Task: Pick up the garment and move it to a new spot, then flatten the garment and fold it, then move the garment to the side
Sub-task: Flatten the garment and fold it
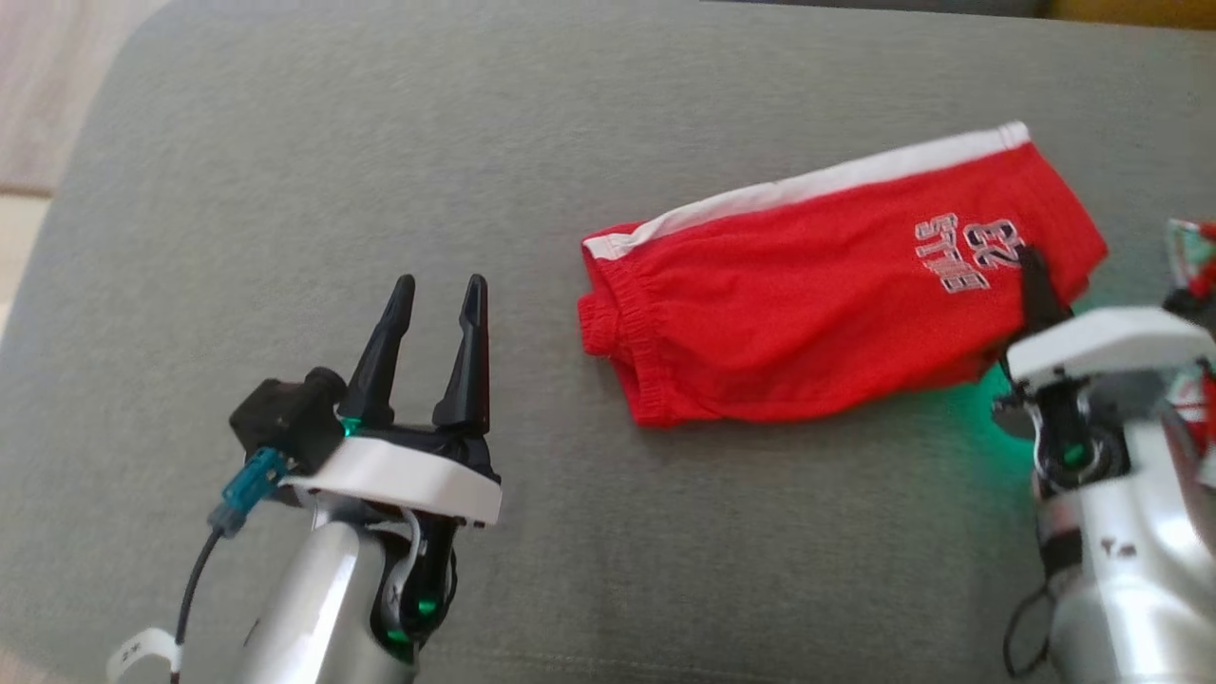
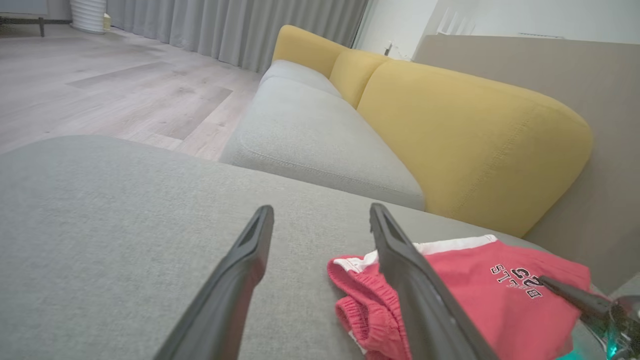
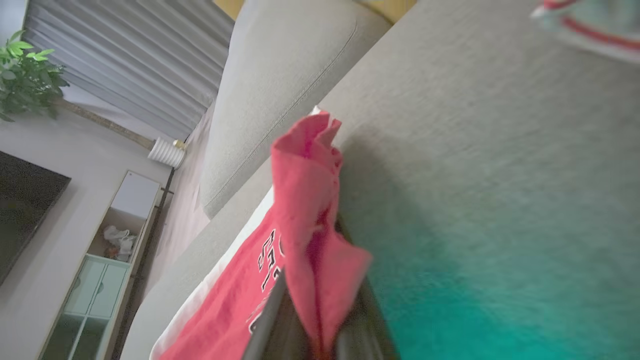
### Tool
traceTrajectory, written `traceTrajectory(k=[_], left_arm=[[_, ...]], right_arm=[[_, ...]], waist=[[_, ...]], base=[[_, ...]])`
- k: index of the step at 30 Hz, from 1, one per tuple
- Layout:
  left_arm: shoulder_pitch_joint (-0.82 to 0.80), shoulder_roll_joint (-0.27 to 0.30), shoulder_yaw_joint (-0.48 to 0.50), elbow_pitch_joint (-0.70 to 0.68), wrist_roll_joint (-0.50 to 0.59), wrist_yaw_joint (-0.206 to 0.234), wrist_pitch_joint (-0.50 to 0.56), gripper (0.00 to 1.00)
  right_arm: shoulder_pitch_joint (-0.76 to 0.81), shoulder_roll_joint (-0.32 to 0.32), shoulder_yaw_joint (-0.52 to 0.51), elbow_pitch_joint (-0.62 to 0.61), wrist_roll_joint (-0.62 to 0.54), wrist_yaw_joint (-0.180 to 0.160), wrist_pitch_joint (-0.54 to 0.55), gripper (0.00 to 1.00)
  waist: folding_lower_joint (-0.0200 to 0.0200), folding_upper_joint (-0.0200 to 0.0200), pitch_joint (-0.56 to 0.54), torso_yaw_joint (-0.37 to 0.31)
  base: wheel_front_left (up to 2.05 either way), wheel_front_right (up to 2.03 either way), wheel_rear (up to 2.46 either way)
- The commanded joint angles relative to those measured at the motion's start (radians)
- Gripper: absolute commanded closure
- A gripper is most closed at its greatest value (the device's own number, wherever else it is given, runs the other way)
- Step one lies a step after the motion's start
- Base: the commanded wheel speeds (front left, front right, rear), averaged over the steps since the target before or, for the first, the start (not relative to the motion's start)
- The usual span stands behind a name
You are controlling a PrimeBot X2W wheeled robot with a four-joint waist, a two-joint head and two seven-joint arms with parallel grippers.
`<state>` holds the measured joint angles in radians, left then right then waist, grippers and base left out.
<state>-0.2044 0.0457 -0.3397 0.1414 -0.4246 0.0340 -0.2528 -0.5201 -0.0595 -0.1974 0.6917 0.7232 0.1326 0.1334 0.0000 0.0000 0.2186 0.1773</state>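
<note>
Red cloth is pinched tight between the two dark fingers of the right claw (image 1: pixel 1035 275), which is closed on the edge of the shorts (image 1: pixel 807 304), just beside the printed letters and number (image 1: pixel 964 252). In the right wrist view that bit of edge stands up in a crumpled fold above the fingers. The rest of the shorts lie flat on the grey cushion (image 1: pixel 285 142), toward its right side, with the white stripe (image 1: pixel 807 185) along the far edge and the stretchy waist (image 1: pixel 617 332) pointing left. Another piece of cloth (image 1: pixel 1192 252), red, white and green, peeks in at the right edge. The left claw (image 1: pixel 442 285) is well apart from the shorts, above bare cushion, its fingers spread wide with nothing in them. Lots of open cushion lies to the left and in front of the shorts. Past the cushion's rounded edge are a wooden floor (image 2: pixel 100 85) and yellow back pillows (image 2: pixel 465 140).
</note>
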Motion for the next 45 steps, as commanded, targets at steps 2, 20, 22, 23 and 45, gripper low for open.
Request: traceTrajectory(k=[2,20,22,23,45], left_arm=[[-0.003,0.005,0.039,-0.026,0.009,-0.007,-0.009,0.00],[0.012,0.005,0.035,-0.003,0.026,-0.019,-0.009,0.00],[0.021,0.005,0.038,-0.001,0.025,-0.016,-0.009,0.00],[0.025,0.005,0.039,0.000,0.023,-0.015,-0.009,0.00],[0.064,0.004,0.017,0.004,-0.002,0.001,-0.009,0.00]], right_arm=[[0.036,0.009,0.033,-0.064,-0.017,-0.002,-0.037,1.00],[0.121,0.009,0.140,-0.111,0.063,-0.002,-0.177,1.00],[0.119,0.009,0.173,-0.129,0.081,-0.002,-0.193,1.00],[0.120,0.009,0.193,-0.138,0.091,-0.002,-0.200,1.00],[0.151,0.009,0.611,-0.174,0.199,-0.002,-0.201,1.00]], waist=[[0.0000,0.0000,-0.023,-0.051],[0.0000,0.0000,-0.076,-0.079],[0.0000,0.0000,-0.088,-0.069],[0.0000,0.0000,-0.093,-0.064],[0.0000,0.0000,-0.136,0.057]], base=[[0.00,0.00,0.00],[0.00,0.00,0.00],[0.00,0.00,0.00],[0.00,0.00,0.00],[0.00,0.00,0.00]])
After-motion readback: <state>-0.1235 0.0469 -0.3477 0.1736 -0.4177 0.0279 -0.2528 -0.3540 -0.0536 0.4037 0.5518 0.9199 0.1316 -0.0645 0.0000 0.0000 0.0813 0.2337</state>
